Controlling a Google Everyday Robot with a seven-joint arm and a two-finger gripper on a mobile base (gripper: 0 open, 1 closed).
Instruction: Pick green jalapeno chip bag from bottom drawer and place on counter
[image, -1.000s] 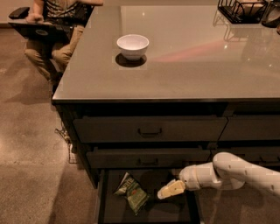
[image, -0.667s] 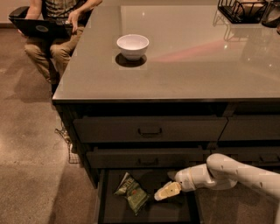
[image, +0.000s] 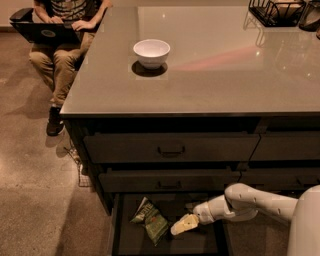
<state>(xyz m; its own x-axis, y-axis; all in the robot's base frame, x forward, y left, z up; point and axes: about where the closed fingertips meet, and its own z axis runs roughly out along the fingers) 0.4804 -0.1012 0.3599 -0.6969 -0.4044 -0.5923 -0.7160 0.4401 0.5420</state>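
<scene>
- Farthest left, a seated person (image: 60, 55) bends over a dark laptop (image: 45, 32) held on the lap, beside the cabinet's left end, one shoe on the speckled floor (image: 30, 175).
- Left of centre on the glossy grey surface (image: 215, 75), a white bowl (image: 151, 51) stands upright and alone.
- Beneath the surface's front edge, two dark drawer fronts (image: 171, 147) with bar handles sit closed, one above the other.
- Lowest of the stack, the bottom drawer (image: 195, 245) is pulled out, showing its dark, flat floor.
- On that floor, in the drawer's left half, the green chip bag (image: 150, 220) lies flat and crinkled, turned at a slant, lettering facing up.
- Just right of the bag, the pale gripper (image: 184, 224) reaches low inside the drawer, its tip close to the bag's lower right edge. Whether the two touch cannot be told, but the gripper is released. The bag rests on the drawer floor, unlifted.
- Farther right, the white arm (image: 255, 202) slants down and left from the robot's body (image: 305, 225) at the lower right corner.
- Top right, a black wire basket (image: 275, 11) sits at the surface's far corner.
</scene>
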